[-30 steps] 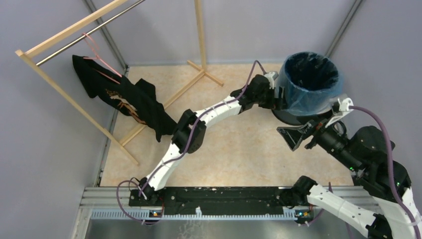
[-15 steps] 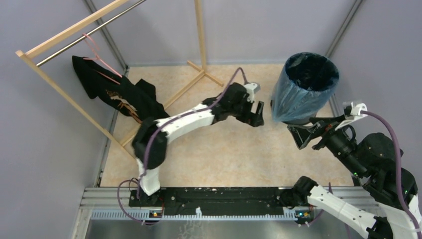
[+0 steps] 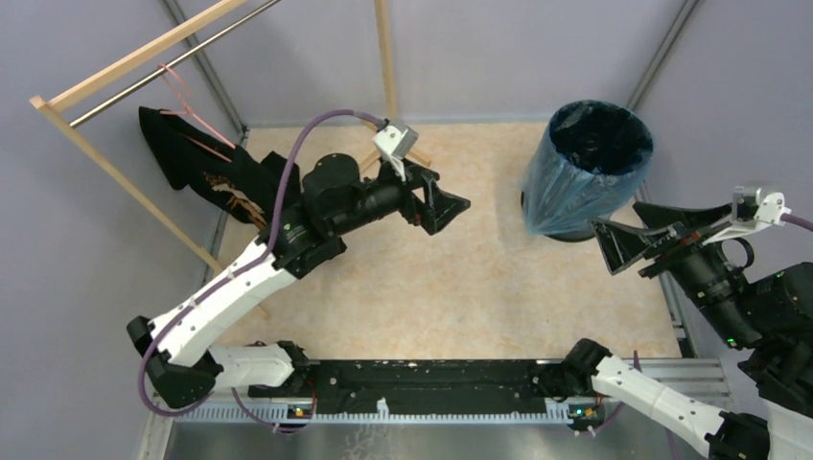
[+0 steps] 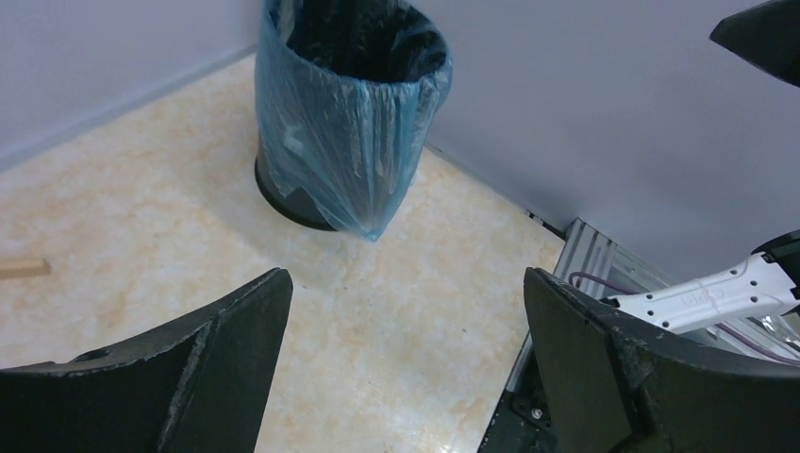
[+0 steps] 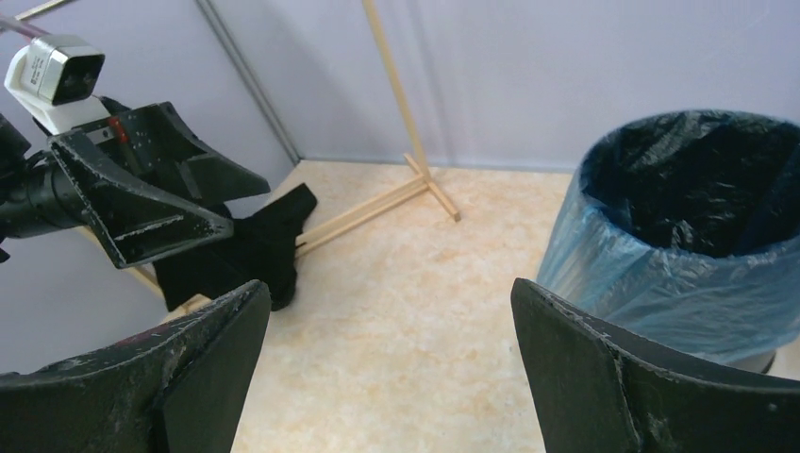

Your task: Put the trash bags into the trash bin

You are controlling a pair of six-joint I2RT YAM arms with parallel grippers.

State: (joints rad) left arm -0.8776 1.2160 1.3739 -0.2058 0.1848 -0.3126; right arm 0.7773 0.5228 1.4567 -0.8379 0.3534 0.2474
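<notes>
The light-blue trash bag [image 3: 566, 192] lines the dark trash bin [image 3: 561, 230] at the back right, its film folded over the rim and hanging down the outside. Both show in the left wrist view, bag [image 4: 340, 132] and bin [image 4: 283, 193], and the bag shows in the right wrist view [image 5: 660, 283]. My left gripper [image 3: 449, 203] is open and empty, raised over the middle of the floor, well left of the bin. My right gripper [image 3: 628, 230] is open and empty, just right of the bin's base. The left gripper also shows in the right wrist view [image 5: 203, 203].
A wooden clothes rack [image 3: 134, 57] stands at the back left with a black garment [image 3: 240, 192] hanging on a pink hanger. Its wooden foot [image 3: 383, 144] crosses the floor. Grey walls close in both sides. A metal rail [image 3: 412, 379] runs along the near edge.
My left gripper has let go of the bag at the bin and drawn back left and up. My right gripper has pulled away to the right. The bag now hangs further down the bin's side.
</notes>
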